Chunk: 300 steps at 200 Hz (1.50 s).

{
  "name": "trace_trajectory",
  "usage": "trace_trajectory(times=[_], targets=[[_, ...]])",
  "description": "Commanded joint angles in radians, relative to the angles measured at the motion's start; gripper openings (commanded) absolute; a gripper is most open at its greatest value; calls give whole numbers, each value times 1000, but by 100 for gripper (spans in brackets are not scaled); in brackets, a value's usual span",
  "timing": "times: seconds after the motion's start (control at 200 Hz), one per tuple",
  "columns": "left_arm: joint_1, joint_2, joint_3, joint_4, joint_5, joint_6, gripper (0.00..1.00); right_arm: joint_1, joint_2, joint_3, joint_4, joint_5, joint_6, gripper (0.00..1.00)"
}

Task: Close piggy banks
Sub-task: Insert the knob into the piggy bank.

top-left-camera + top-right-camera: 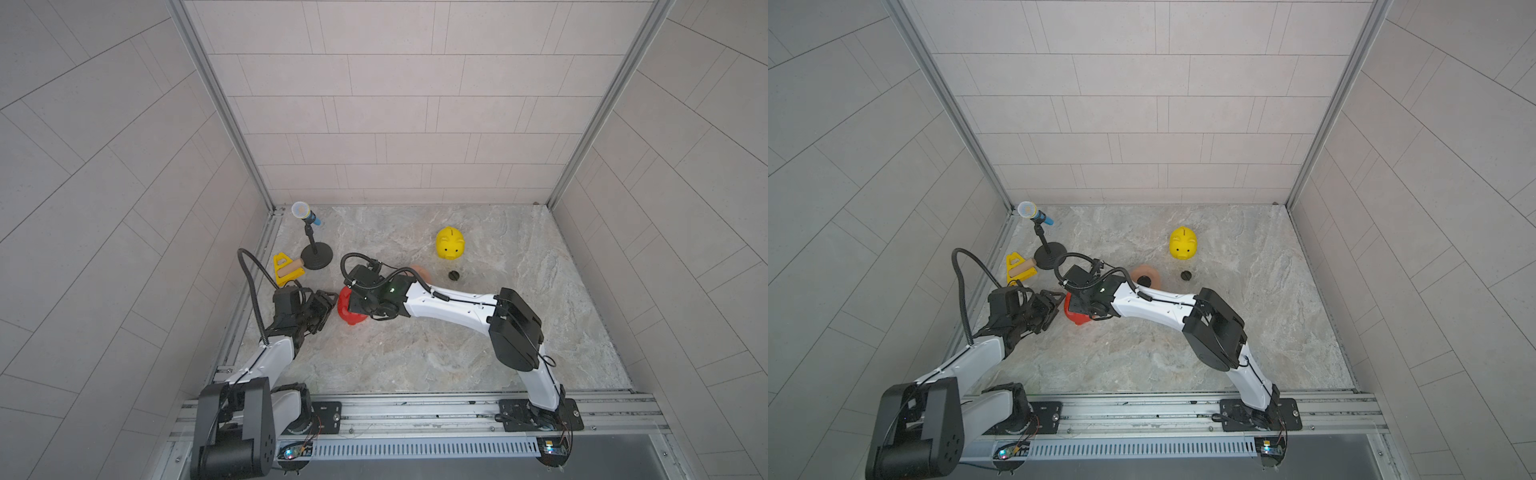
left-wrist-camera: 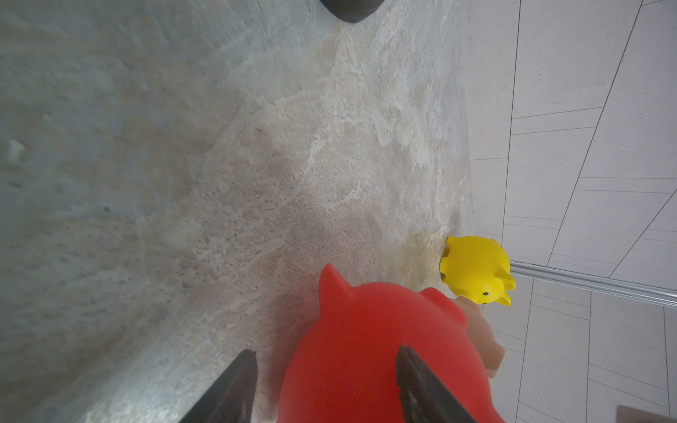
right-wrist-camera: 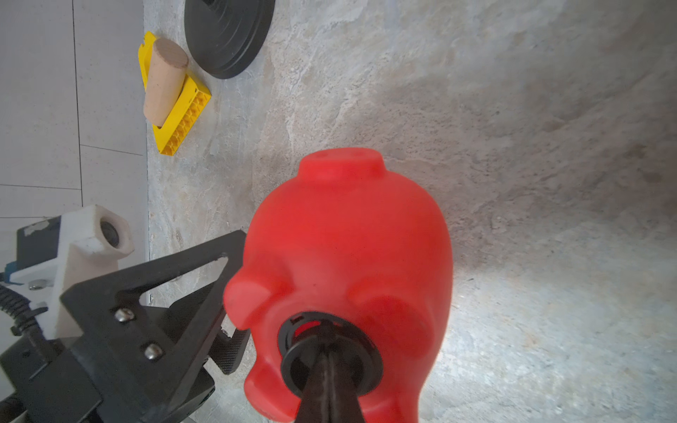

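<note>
We are clamping the red piggy bank (image 3: 348, 249) between our left gripper's (image 2: 326, 349) spread fingers, at the left of the counter (image 1: 415, 353). Our right gripper's (image 3: 326, 331) fingers, pressed together, are pinching the black plug (image 3: 293, 353) sitting in its belly hole. The yellow piggy bank (image 1: 450, 244) is standing far back.

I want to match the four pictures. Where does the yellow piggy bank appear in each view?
Both top views: the yellow piggy bank stands far back, right of centre.
Left wrist: beyond the red piggy bank, before the tiled wall.
Right wrist: not in it.
Shared landmark: the red piggy bank, in all four.
</note>
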Motion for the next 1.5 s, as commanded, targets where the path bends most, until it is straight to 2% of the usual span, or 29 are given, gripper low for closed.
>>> trace_trajectory(times=[0.0,0.49,1.056,1.496], targets=[[5,5,-11,0,-4,25,66,4,-15,-19,-28,34,28,0],[4,-3,-42,24,20,20,66,1,4,-14,-41,47,75,0],[0,5,-60,57,36,23,66,2,39,22,-113,57,189,0],[0,82,-66,128,56,26,66,-10,86,66,-132,24,160,0]])
